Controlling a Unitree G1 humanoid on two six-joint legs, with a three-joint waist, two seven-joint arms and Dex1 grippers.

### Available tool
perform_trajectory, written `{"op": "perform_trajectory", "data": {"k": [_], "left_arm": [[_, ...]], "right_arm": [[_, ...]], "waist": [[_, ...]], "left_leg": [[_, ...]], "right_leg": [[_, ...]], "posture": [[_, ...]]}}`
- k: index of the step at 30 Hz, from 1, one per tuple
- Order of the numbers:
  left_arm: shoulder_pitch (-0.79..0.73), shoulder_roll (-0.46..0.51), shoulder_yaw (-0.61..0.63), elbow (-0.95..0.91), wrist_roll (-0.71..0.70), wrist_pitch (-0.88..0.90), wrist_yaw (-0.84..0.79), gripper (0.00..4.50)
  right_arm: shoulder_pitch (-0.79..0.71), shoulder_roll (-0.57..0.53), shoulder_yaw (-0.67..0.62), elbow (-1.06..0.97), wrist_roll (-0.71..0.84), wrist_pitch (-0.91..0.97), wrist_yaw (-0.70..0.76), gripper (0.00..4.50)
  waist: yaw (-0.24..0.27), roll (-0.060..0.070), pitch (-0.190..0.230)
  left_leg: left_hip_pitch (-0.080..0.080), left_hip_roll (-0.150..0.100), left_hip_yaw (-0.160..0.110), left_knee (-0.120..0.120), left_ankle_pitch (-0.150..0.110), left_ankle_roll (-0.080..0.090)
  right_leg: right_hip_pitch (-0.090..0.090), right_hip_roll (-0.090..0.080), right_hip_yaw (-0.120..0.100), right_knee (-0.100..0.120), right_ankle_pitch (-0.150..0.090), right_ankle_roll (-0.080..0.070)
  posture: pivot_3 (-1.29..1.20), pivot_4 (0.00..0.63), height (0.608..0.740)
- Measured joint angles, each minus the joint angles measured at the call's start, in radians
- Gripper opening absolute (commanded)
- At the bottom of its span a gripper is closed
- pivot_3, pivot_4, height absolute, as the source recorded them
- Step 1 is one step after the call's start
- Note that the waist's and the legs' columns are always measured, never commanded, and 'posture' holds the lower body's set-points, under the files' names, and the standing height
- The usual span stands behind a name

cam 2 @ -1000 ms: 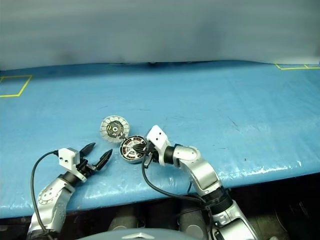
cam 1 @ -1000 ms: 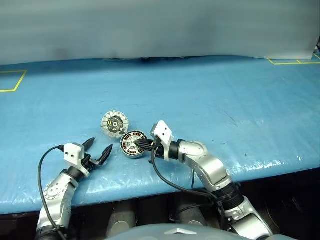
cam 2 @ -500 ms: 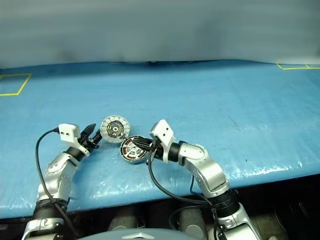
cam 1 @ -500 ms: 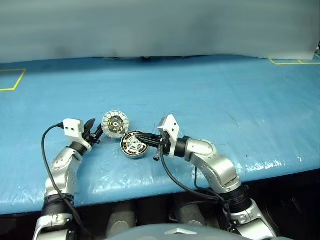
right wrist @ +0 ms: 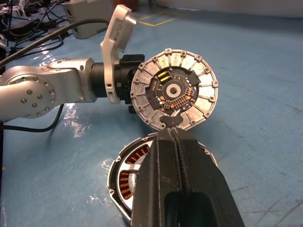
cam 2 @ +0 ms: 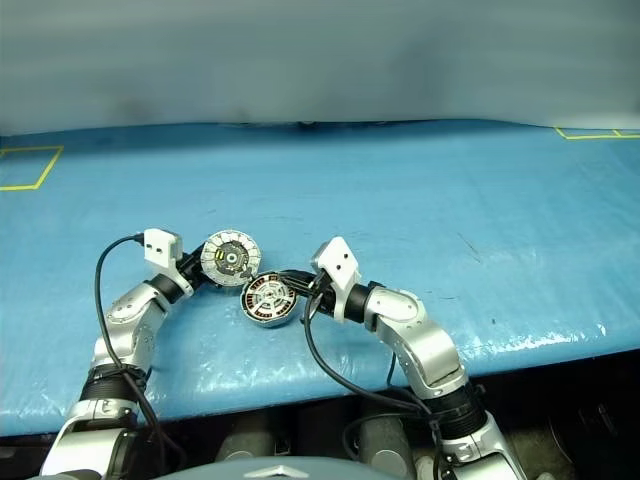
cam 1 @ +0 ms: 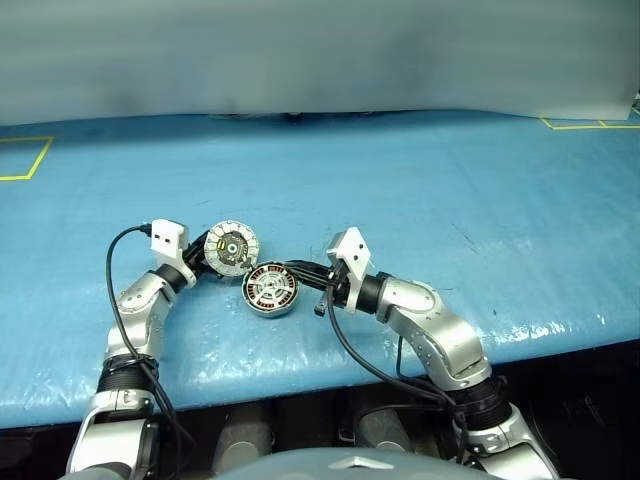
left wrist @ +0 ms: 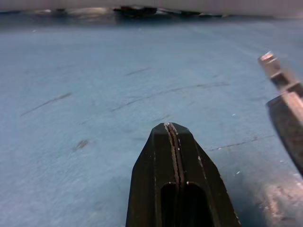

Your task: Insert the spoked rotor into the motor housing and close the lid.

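The work surface is a table covered with a wrinkled blue plastic sheet. Yellow tape outlines mark its far corners. Near the front edge, the motor housing lies flat on the sheet. The lid is positioned just beside it, tilted up on its edge.

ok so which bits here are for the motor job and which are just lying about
For the job: lid; motor housing; spoked rotor, apparently seated in the housing.
Just there: yellow tape marks; blue table cover.
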Motion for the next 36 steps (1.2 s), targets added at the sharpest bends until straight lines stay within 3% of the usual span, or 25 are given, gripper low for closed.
{"op": "perform_trajectory", "data": {"k": [9,22,30,36], "left_arm": [[0.047,0.036,-0.045,-0.168,-0.083,0.094,-0.206,0.01],[0.076,0.117,-0.215,-0.264,-0.013,0.169,-0.341,0.01],[0.114,0.124,-0.209,-0.288,-0.005,0.141,-0.332,0.01],[0.192,0.097,-0.098,-0.286,-0.057,0.064,-0.298,0.01]], "right_arm": [[0.008,-0.015,-0.009,0.0,0.0,0.0,-0.018,0.0],[0.012,-0.019,-0.021,-0.005,-0.005,0.0,-0.063,0.0],[0.022,-0.017,-0.024,-0.005,-0.012,-0.012,-0.082,0.0],[0.026,-0.014,-0.002,0.011,-0.032,-0.08,-0.065,0.0]], "waist": [[0.0,0.0,0.0],[0.0,0.0,0.0],[0.0,0.0,0.0],[-0.001,0.0,0.0]], "left_leg": [[0.0,0.0,0.0,0.0,0.0,0.0],[0.001,0.0,-0.001,0.0,0.0,0.0],[0.001,0.001,0.0,0.0,0.0,0.0],[0.0,0.002,0.0,0.0,0.0,0.0]], "right_leg": [[0.0,0.0,0.0,0.0,0.0,0.0],[0.0,0.001,0.001,0.0,-0.002,-0.004],[0.0,0.0,0.001,0.0,-0.003,-0.005],[-0.001,0.0,0.001,0.0,-0.003,-0.005]], "posture": [[0.0,0.15,0.74],[0.0,0.15,0.74],[0.0,0.15,0.74],[0.0,0.15,0.74]]}}
